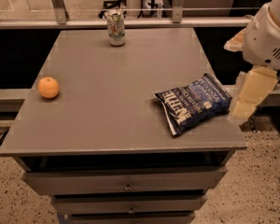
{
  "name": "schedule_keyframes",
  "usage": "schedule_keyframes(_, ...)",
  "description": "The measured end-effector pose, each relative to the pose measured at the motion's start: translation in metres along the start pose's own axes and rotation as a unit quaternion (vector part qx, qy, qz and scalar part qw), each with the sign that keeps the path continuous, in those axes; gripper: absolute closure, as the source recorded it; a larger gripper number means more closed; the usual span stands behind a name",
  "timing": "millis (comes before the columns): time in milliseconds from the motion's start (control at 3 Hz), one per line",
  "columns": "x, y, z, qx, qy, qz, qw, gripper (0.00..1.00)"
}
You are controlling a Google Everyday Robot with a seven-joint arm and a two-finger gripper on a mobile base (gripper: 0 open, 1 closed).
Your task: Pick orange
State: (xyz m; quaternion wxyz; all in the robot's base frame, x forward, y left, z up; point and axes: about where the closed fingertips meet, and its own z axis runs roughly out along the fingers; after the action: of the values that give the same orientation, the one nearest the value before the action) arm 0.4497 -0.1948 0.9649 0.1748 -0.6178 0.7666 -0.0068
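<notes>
The orange [48, 87] is a small round fruit lying on the grey table [107, 78] near its left edge. My gripper [248, 96] hangs pointing down off the table's right edge, just beside the blue chip bag [196, 103]. It is far to the right of the orange and holds nothing that I can see. The white arm body [268, 36] is above it at the right edge of the view.
A drink can [115, 28] stands upright at the table's far edge, near the middle. The chip bag lies flat by the right front corner. Drawers [126, 183] are below the tabletop. A rail [130, 22] runs behind the table.
</notes>
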Motion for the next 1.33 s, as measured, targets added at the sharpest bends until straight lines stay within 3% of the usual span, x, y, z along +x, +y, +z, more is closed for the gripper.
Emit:
schedule_keyframes(333,-0.049,-0.004,0.045,-0.031,-0.053,-0.027,0.9977,0.00)
schedule_keyframes(667,-0.111,-0.008,0.083,-0.049,-0.114,-0.055,0.9908,0.00)
schedule_keyframes(1000,-0.132,-0.012,0.092,-0.044,-0.135,-0.061,0.9880,0.00)
schedule_keyframes(1333,-0.132,-0.012,0.092,-0.044,-0.135,-0.061,0.9880,0.00)
